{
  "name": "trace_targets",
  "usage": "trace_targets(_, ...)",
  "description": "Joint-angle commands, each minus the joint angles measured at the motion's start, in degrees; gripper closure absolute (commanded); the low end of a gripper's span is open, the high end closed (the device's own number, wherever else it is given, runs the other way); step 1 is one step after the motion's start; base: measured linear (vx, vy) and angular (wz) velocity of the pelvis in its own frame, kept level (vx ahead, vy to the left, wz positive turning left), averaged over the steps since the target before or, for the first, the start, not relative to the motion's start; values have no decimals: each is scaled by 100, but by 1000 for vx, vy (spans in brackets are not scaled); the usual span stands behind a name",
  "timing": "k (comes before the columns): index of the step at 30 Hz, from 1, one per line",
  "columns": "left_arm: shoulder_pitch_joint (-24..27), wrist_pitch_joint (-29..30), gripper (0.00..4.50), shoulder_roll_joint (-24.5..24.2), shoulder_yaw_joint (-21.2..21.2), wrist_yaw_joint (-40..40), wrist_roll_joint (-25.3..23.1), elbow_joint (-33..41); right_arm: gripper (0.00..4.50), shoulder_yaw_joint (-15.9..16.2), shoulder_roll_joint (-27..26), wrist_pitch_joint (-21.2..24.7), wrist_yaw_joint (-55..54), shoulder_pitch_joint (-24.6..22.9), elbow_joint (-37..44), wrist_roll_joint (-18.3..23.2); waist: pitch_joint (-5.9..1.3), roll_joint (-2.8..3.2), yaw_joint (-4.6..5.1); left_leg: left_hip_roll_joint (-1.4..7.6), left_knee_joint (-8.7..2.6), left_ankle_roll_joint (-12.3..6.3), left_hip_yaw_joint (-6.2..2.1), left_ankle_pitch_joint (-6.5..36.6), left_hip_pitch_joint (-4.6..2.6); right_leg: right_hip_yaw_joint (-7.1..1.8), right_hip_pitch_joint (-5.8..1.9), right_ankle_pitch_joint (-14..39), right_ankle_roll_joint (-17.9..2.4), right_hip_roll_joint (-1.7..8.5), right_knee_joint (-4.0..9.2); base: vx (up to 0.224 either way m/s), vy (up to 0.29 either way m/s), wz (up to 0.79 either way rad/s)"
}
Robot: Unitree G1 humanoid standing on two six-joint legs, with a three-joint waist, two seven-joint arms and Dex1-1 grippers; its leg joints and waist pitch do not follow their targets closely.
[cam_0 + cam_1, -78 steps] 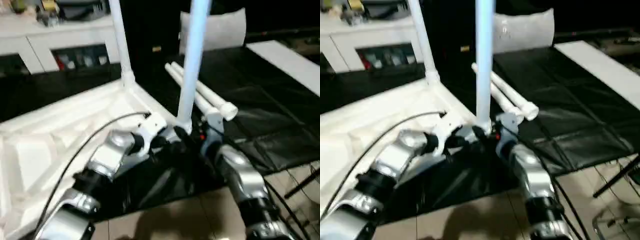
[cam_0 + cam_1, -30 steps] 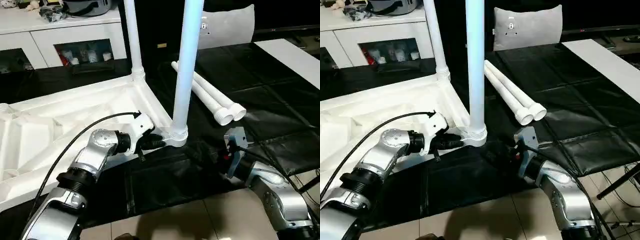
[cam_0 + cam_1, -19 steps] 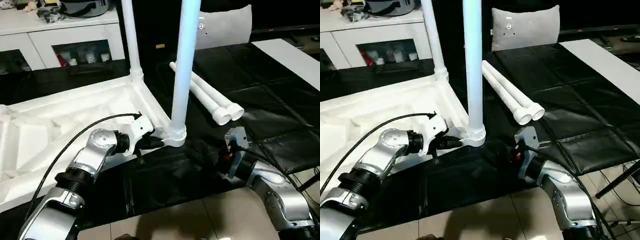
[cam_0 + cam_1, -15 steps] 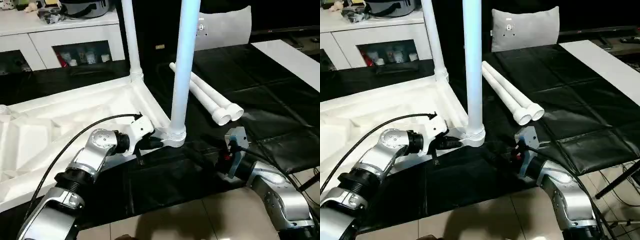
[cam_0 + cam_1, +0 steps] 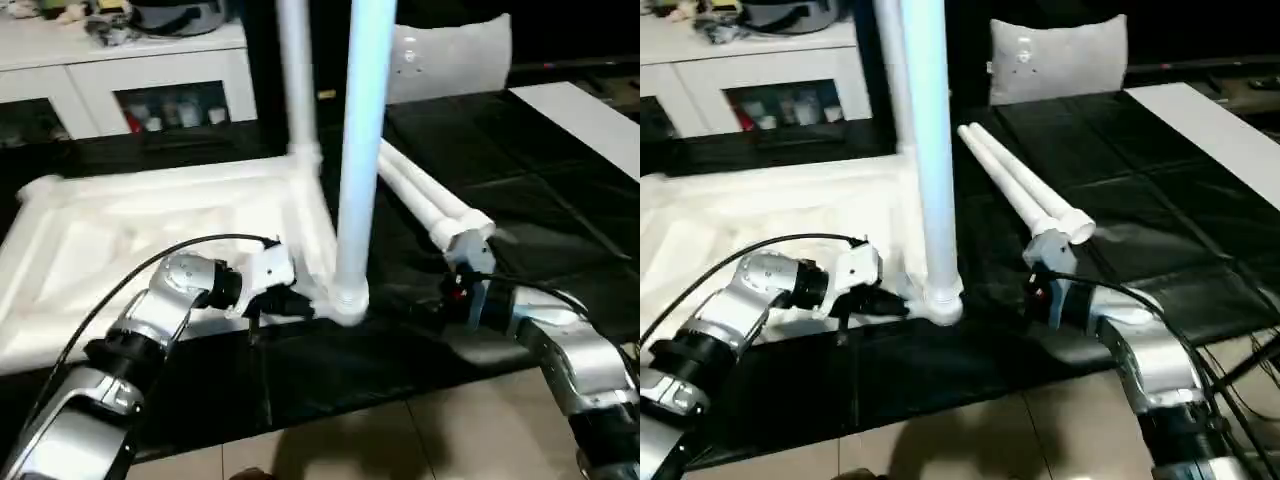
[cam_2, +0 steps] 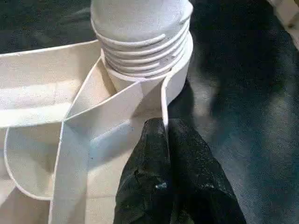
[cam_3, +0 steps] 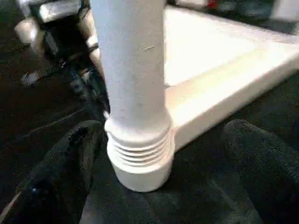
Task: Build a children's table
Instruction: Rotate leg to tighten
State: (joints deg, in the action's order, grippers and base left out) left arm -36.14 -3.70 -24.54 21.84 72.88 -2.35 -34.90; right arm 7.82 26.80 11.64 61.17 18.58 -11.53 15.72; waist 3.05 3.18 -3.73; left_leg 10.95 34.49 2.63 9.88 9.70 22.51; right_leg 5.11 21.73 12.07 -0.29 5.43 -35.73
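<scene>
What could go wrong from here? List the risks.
1. The near leg shows several threads above its corner socket, so it may not be fully seated and could lean or come loose.
2. The left gripper, shut on the tabletop rim, could slip off that thin edge.
3. The open right gripper could knock the leg if it closes off-centre.

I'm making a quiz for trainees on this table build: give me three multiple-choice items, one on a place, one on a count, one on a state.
1. Where do the loose legs lie?
A. on the black mat
B. on the cabinet
C. inside the tabletop

2. How many legs stand upright in the tabletop?
A. none
B. two
C. four

3. How is the right end effector?
A. shut
B. open beside the near leg's base
C. holding a loose leg

Key: 1 A, both lie side by side on the mat; 2 B, a near leg and a far leg; 3 B, its fingers stand wide apart.
</scene>
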Motion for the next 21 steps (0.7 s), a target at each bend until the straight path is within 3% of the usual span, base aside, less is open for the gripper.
trace_targets(1,-46,-138,447,-4,397,292,-294,-100,0,131,104,-104,281,92,-87,-106,-407,-68,21,235,-383,-341,-38,1112,-132,-295,-231,616,-1444,327,424,0,0,0)
trace_targets(3,-143,-284,447,-22,476,417,-353,-170,0,353,163,-234,547,159,-181,-222,-409,-82,12,235,-383,-365,-42,1081,-121,-294,-242,576,-1442,330,416,0,0,0)
trace_targets(5,-143,-284,447,-22,476,417,-353,-170,0,353,163,-234,547,159,-181,-222,-410,-87,8,229,-378,-380,-38,1070,-116,-294,-242,601,-1444,330,418,0,0,0)
trace_targets(7,-213,-393,447,-39,556,603,-373,-178,0,545,150,-413,688,273,-343,-341,-395,-102,3,230,-384,-348,-38,1157,-118,-296,-232,875,-1410,341,445,0,0,0)
trace_targets(12,-286,-571,447,-25,673,880,-404,-133,0,637,-104,-557,815,617,-790,-377,-408,-87,18,234,-393,-308,-44,1192,-117,-292,-229,885,-1454,332,429,0,0,0)
trace_targets(13,-294,-591,450,-21,688,907,-412,-130,29,639,-142,-545,856,663,-841,-352,-412,-80,6,242,-385,-316,-37,1171,-133,-295,-217,773,-1487,326,416,0,0,0)
trace_targets(17,-374,-690,450,16,729,933,-445,-229,55,728,-252,-561,1043,773,-990,-325,-430,-78,-65,251,-377,-371,-31,1041,-140,-298,-223,420,-1559,320,377,0,0,0)
trace_targets(21,-409,-746,450,31,713,913,-487,-299,77,788,-290,-655,1100,814,-1111,-357,-420,-90,-86,244,-383,-346,-28,1087,-136,-299,-228,594,-1516,335,395,0,0,0)
